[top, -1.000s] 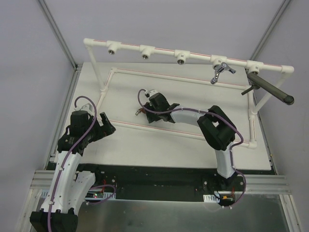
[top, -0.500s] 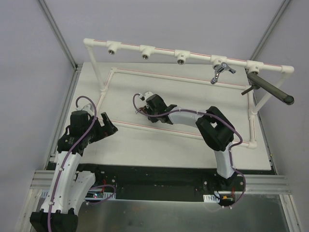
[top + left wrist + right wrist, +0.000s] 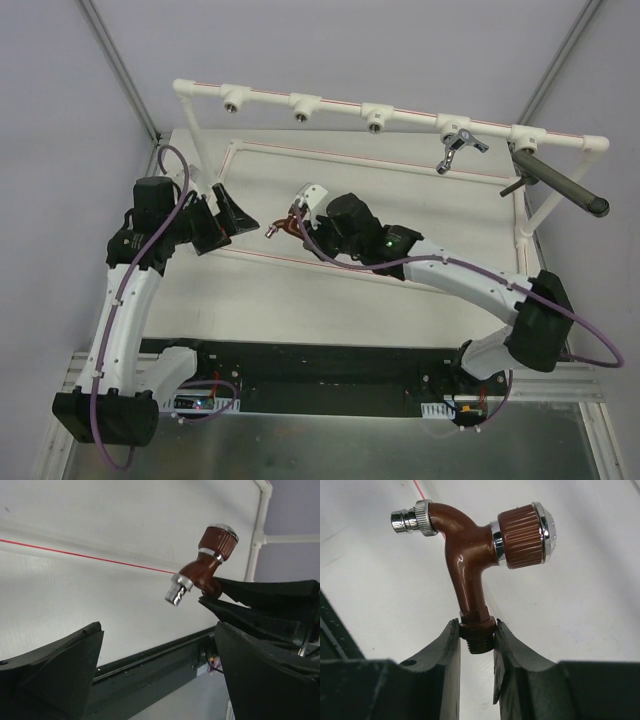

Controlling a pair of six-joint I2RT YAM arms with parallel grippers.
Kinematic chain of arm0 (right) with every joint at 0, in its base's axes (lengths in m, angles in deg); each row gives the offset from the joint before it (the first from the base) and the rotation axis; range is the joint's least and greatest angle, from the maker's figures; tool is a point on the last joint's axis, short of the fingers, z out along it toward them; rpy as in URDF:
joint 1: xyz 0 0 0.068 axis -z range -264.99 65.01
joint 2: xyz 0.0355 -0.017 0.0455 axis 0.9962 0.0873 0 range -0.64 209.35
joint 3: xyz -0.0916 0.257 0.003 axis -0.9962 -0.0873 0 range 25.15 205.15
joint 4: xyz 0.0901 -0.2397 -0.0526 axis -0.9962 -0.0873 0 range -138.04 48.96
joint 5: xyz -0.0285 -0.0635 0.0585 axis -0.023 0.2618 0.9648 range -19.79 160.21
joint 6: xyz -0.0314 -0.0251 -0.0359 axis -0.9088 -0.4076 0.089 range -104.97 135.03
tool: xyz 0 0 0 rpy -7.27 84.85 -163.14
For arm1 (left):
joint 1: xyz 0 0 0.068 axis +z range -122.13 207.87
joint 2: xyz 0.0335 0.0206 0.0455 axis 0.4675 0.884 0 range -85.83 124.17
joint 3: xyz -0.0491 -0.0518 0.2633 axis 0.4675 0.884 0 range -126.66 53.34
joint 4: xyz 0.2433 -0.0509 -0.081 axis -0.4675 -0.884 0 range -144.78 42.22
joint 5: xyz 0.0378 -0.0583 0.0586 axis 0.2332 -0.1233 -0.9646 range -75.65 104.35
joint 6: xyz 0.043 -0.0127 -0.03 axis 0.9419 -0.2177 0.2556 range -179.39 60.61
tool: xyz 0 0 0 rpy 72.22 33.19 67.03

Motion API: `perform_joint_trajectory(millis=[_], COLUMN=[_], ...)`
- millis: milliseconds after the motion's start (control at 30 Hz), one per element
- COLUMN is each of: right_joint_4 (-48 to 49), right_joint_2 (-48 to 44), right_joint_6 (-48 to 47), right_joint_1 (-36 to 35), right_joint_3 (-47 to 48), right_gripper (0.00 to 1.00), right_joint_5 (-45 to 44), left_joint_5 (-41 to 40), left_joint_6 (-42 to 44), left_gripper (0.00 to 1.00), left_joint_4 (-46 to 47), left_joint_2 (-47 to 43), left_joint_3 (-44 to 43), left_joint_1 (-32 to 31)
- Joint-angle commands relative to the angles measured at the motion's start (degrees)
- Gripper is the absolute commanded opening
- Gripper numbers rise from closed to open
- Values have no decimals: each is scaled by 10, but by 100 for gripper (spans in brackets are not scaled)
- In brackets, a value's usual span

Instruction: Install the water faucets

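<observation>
Overhead and wrist views of the two-arm station. White table [image 3: 300,310]: carries the whole set-up, with the arm bases at its near edge. White pipe frame [image 3: 336,105]: a raised top rail along the far side, joined by uprights to a rectangle of pipe lying on the table; thin red stripes run along the pipes. Right arm [image 3: 460,275]: stretched from its base at the near right toward the middle left of the table. Left arm [image 3: 125,300]: raised along the left side, its wrist turned toward the centre. Dark grey bar [image 3: 560,183]: slants outward from under the right end of the top rail. Left gripper [image 3: 232,222] [image 3: 159,630]: jaws spread wide with nothing between them, facing the right gripper. Right gripper [image 3: 296,222] [image 3: 476,635]: jaws pinching the short threaded stub at the base of the reddish-brown faucet. Tee fittings [image 3: 301,106]: five along the top rail; the three at the left show open ringed sockets facing down. Silver-grey faucet [image 3: 456,145]: mounted in the fourth tee from the left, hanging below the rail with its lever to the right. Reddish-brown faucet [image 3: 281,228] [image 3: 465,555] [image 3: 202,570]: held clear above the table between the two grippers, near the left fingertips but apart from them; ribbed knob with a chrome cap on one side, chrome nozzle on the other, pointing toward the left gripper
</observation>
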Motion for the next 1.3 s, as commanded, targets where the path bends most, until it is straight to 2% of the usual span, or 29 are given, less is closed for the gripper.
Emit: perform_joint_trajectory(millis=[0,200,367,667,800,1033,1267], right_joint_4=[-34,-56,-61,-37,-14,15,35], right_joint_2=[-71,-102,-109,-118,-125,-130,-135], right_joint_6=[-20,-31,-38,-36,-33,-29,-23], right_joint_1=[-19,-41,-47,-48,-48,-47,-47], right_joint_3=[1,16,24,30,25,21,15], right_gripper=[0,0,0,0,0,0,0], right_joint_5=[27,24,23,30,30,26,23], left_joint_5=[123,201,200,221,224,246,267], left_joint_6=[-6,7,4,-15,-35,-93,-138], left_gripper=[99,97,94,86,77,55,46], left_joint_4=[8,9,26,50,68,142,194], left_joint_2=[52,107,131,155,164,168,156], left_joint_3=[-56,-93,-99,-82,-71,-51,-32], left_joint_1=[-3,-17,-61,-72,-82,-107,-114])
